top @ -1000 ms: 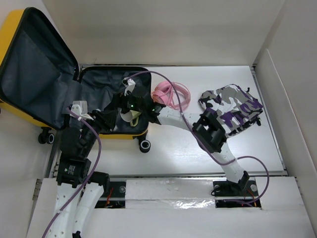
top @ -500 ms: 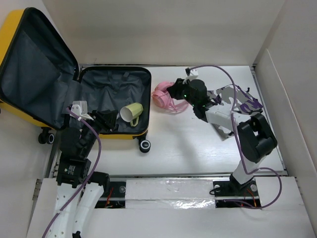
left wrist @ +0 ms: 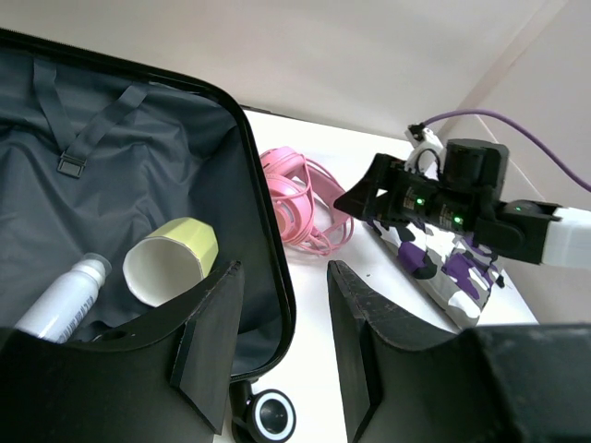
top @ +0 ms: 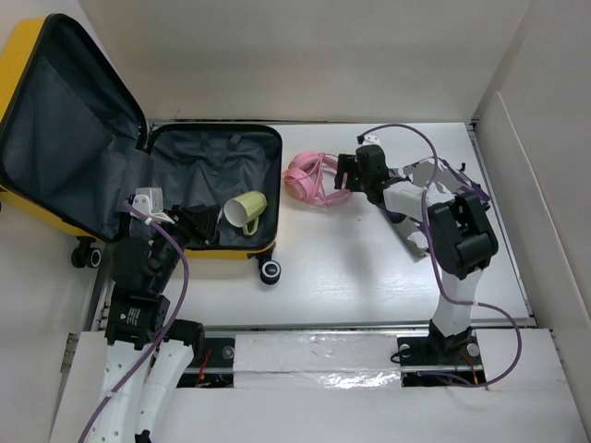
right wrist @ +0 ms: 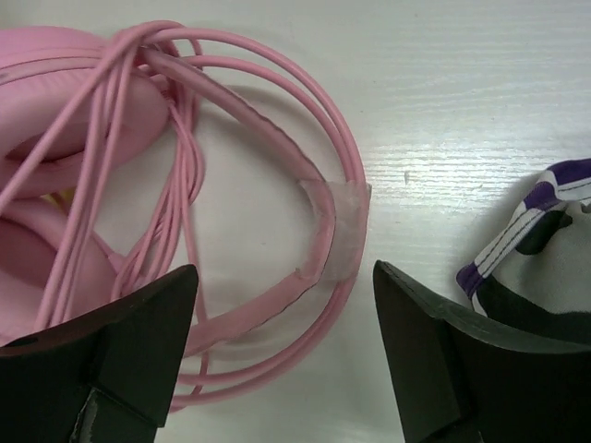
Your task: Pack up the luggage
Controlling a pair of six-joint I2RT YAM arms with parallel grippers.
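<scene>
White desk (top: 351, 277): luggage (top: 203, 166) lies open, far-left corner. Right gripper (right wrist: 282, 323), jaws spread, hangs over headphones (right wrist: 120, 166), apparently for pickup; left gripper (left wrist: 282, 341) only partly open.

The yellow hard-shell suitcase (top: 20, 69) is lined with dull dark grey cloth (left wrist: 111, 194). The pink headphones (top: 305, 181) are made of smooth plastic, with a cloudy tape patch (right wrist: 338, 235) wrapped on the band. Rough wood grain is seen on the white painted table (right wrist: 452, 83).

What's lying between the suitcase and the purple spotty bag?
Pink headphones with a looped cord lie between the luggage and the bag; the top view shows it.
</scene>
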